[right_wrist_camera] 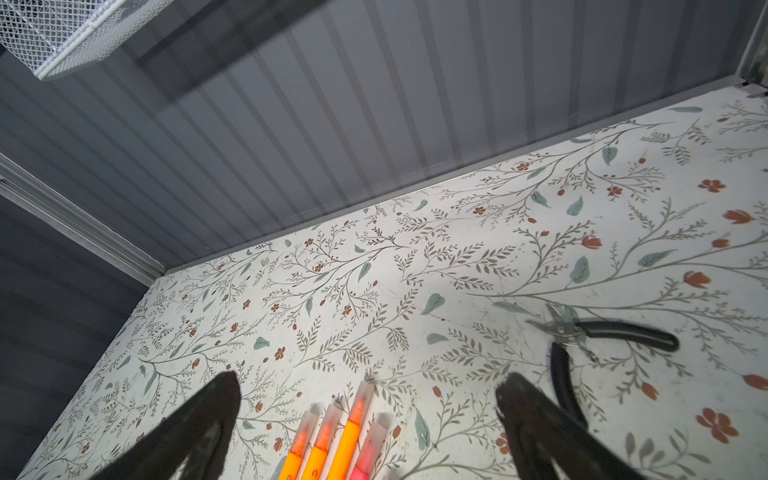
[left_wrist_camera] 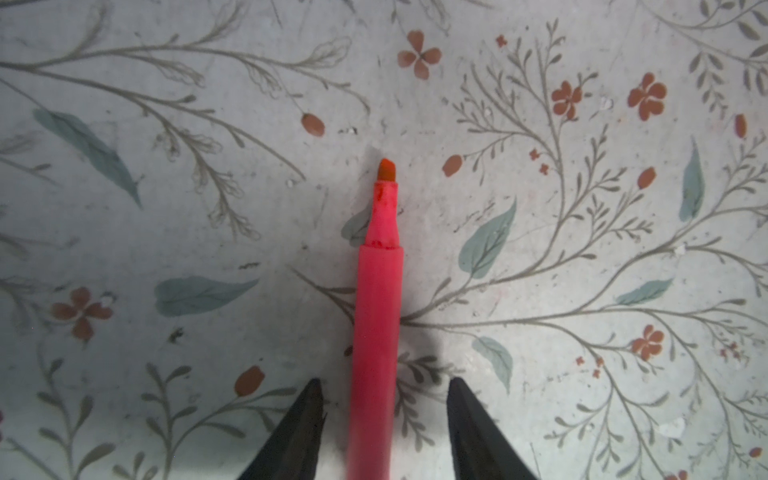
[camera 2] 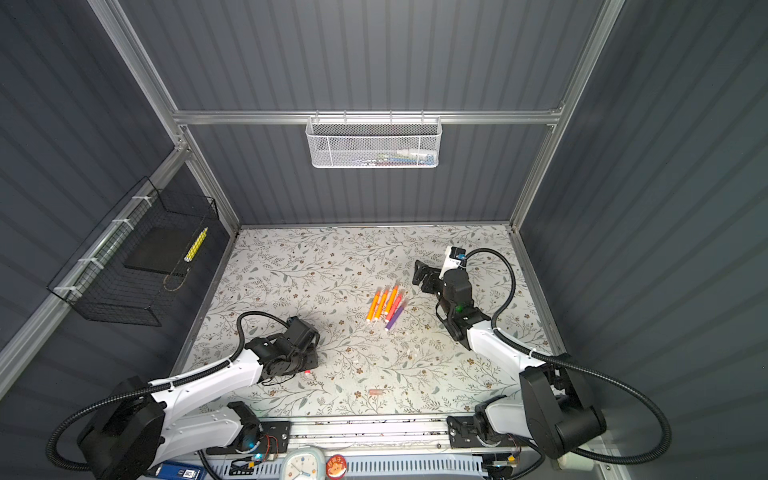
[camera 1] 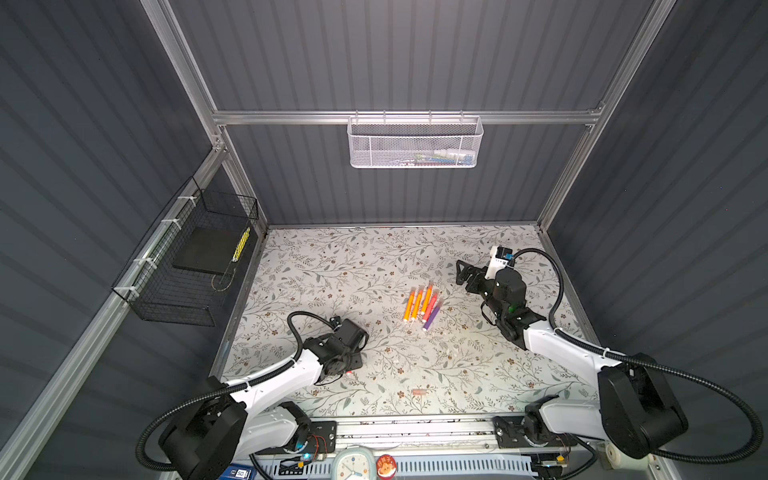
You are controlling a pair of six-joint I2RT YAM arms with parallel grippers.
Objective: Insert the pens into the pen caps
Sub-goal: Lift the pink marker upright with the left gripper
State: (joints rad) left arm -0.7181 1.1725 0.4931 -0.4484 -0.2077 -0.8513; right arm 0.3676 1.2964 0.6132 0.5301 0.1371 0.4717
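**Q:** Where is the red-pink pen?
**A:** The red-pink pen [left_wrist_camera: 376, 316] lies lengthwise between the fingers [left_wrist_camera: 307, 419] of the left gripper [left_wrist_camera: 384, 392]. Its bare tip points out past the fingertips, over the table [left_wrist_camera: 166, 216].

**Q:** Finger state, left side?
**A:** Apart. A gap shows on each side of the barrel at the fingertips, and no contact is visible there.

**Q:** Where are the remaining pens?
**A:** The other pens [camera 1: 422, 307] lie side by side in a row. In the right wrist view, four ends wearing translucent caps [right_wrist_camera: 361, 397] sit between the fingers of the right gripper [right_wrist_camera: 368, 395], below them.

**Q:** Finger state, right side?
**A:** Spread wide, holding nothing.

**Q:** Anything else nearby?
**A:** A loose cap [camera 1: 419, 392] lies well apart from both sets of fingers. The pliers [right_wrist_camera: 615, 330] lie just outside one right finger.
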